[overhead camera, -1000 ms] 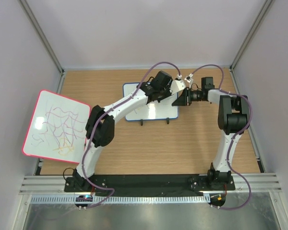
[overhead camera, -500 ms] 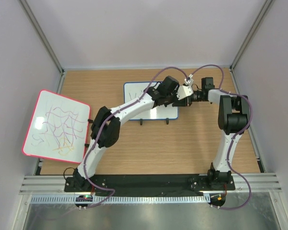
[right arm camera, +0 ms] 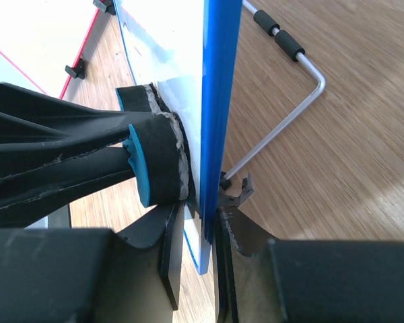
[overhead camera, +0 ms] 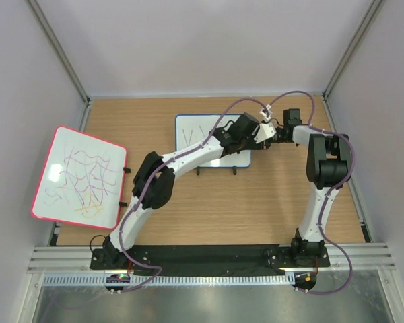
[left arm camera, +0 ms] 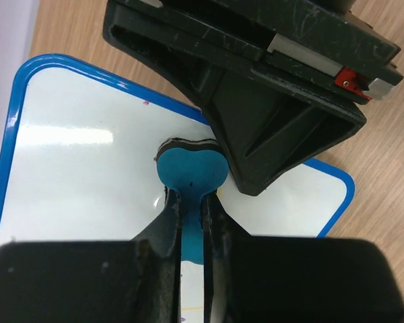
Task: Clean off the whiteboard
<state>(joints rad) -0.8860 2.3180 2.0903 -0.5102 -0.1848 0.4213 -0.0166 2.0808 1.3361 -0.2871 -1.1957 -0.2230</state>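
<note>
— Red-framed board (overhead camera: 81, 175)?
— Well left of the whiteboard (overhead camera: 192, 134), which sits on the wooden table (overhead camera: 256, 202).
— Left gripper (left arm camera: 190, 202)?
— Pinching a blue eraser (left arm camera: 190, 168) against the whiteboard's right part.
— Right gripper (right arm camera: 205, 232)?
— Clamped tight on the whiteboard's right frame edge.

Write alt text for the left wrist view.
The left fingers pinch a blue eraser against the blue-framed whiteboard. The right fingers, large and black, jut in from the upper right across the board's edge; wooden table lies beyond.
</note>
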